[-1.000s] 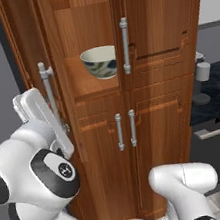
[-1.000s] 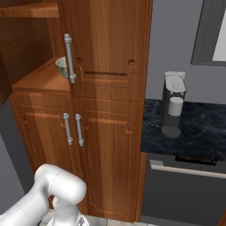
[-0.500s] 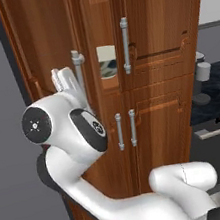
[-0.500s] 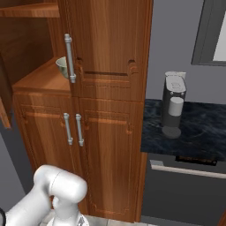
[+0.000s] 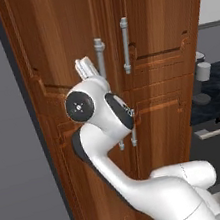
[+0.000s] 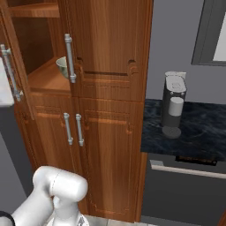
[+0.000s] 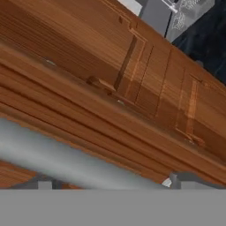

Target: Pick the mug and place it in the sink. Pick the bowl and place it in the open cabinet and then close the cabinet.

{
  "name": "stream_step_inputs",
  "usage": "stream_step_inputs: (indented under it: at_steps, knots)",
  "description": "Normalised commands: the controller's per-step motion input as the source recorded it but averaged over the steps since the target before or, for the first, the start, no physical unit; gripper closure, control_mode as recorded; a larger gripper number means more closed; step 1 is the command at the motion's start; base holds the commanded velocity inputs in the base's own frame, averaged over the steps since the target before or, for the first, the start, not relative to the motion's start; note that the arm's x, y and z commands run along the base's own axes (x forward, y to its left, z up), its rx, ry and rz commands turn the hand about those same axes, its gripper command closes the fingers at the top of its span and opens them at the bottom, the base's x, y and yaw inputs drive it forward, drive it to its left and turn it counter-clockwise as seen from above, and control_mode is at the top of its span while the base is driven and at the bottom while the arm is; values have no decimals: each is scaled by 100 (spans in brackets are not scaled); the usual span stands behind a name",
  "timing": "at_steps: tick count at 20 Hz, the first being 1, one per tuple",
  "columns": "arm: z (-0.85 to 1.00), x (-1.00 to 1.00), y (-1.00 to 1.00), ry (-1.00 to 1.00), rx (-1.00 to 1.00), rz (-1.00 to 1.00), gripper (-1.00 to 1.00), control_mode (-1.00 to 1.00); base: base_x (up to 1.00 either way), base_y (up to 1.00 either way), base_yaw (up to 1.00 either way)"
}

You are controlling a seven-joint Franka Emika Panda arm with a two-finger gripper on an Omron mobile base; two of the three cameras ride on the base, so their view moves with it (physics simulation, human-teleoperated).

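A home kitchen: a tall brown wooden cabinet with panelled doors and long silver bar handles, a dark speckled stone counter at three o'clock, and a grey-and-white coffee machine standing on it.

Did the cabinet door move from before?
Yes. In the left base view the cabinet door has swung toward the fixed right door; the gap that showed the bowl is now covered, and its handle sits near the other handle.
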Motion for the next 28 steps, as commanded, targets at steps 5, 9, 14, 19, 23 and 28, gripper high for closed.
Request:
stream_step_inputs:
  at_steps: [5,9,14,19,23,28]
  knots:
    - [0,100,-13,2,0,7,-100,-100,0,0,0]
    - [0,100,-1,10,0,2,-100,-100,0,0,0]
    - [-4,100,1,10,0,0,-100,-100,0,0,0]
    - [-8,100,8,12,0,0,-100,-100,0,0,0]
    - [-18,100,15,13,0,0,-100,-100,0,0,0]
    - [-30,100,23,12,0,0,-100,-100,0,0,0]
